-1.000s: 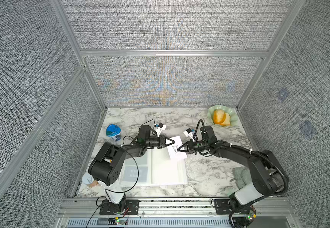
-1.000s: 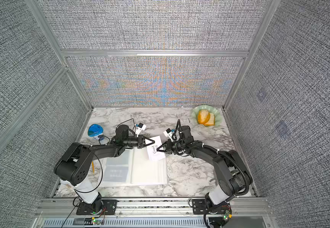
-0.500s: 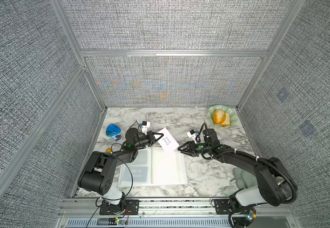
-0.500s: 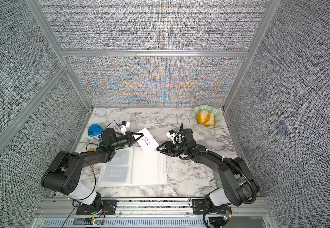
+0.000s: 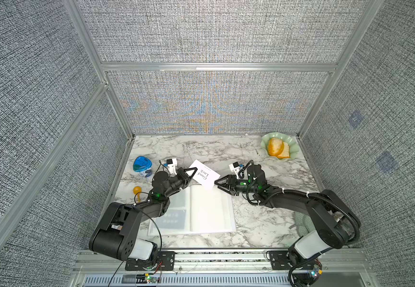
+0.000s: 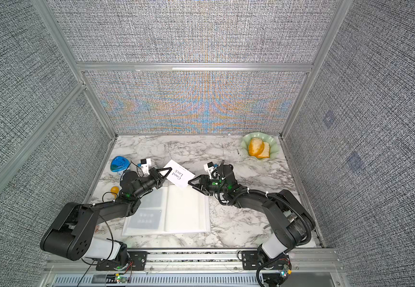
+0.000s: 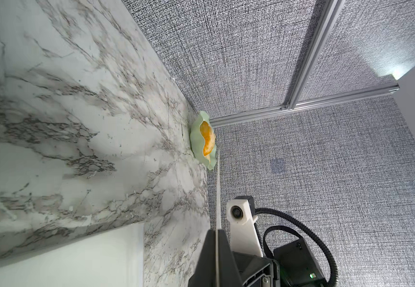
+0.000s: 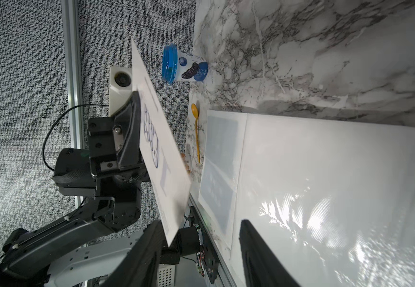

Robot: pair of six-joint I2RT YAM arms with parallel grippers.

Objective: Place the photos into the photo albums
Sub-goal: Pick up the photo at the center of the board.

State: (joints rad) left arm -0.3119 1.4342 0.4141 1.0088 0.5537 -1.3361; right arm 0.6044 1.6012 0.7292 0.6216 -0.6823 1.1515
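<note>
We see the white "Good Luck" card (image 5: 205,174) hanging tilted in the air over the far edge of the open white album (image 5: 211,211), which lies flat with two dark cards (image 5: 172,218) sleeved in its left page.

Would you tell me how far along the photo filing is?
Done: two cards sit in the open album, left page. In hand: the left end effector pinches the Good Luck card over its far edge; the right end effector is open. Left: slotting that card in.

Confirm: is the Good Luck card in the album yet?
Out. Left gripper holds the Good Luck card aloft at the far edge of the open album.
</note>
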